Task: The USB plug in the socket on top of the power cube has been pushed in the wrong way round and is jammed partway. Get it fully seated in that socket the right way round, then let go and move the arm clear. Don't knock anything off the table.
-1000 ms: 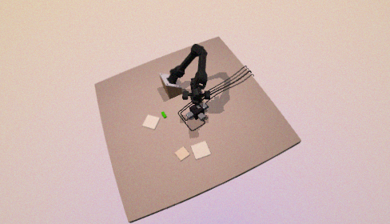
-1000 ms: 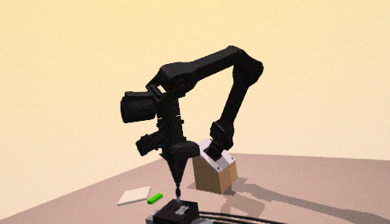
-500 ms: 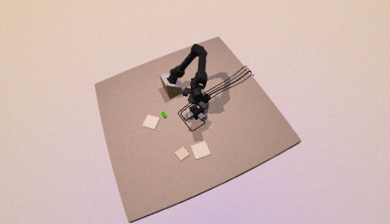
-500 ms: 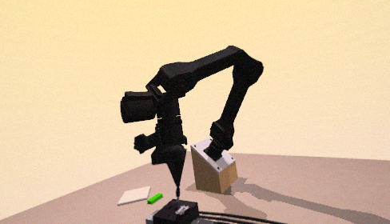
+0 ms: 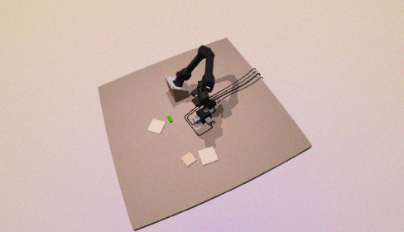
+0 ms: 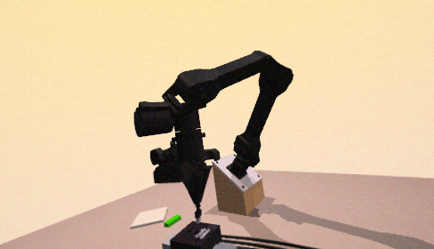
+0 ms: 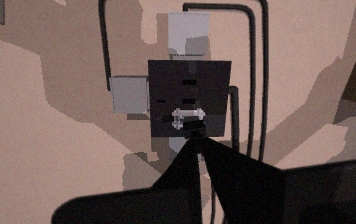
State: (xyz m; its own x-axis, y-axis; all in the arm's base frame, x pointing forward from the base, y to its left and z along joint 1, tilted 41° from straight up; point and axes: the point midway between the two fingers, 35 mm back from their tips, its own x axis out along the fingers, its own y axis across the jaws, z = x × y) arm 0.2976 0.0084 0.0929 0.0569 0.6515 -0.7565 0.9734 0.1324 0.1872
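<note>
The black power cube (image 5: 204,114) (image 6: 188,236) (image 7: 170,80) stands on the table, with dark slots and a pale marking on its top. My gripper (image 6: 198,205) (image 7: 198,144) points down over the cube and is shut on the USB plug (image 6: 198,212) (image 7: 195,130), a small dark body. In the exterior view a short piece of its light metal end shows between the dark body and the cube's top. Whether the metal tip touches the cube or sits in a socket cannot be told. The fingers partly hide the plug in the wrist view.
Grey blocks (image 7: 188,34) (image 7: 129,95) sit against the cube's sides, with black cables (image 7: 251,75) (image 5: 199,134) looping around it. A green block (image 5: 170,118) (image 6: 172,220), white tiles (image 5: 156,126) (image 5: 208,155) and a tan tile (image 5: 189,159) lie on the table. The arm's wooden base (image 6: 231,199) stands behind.
</note>
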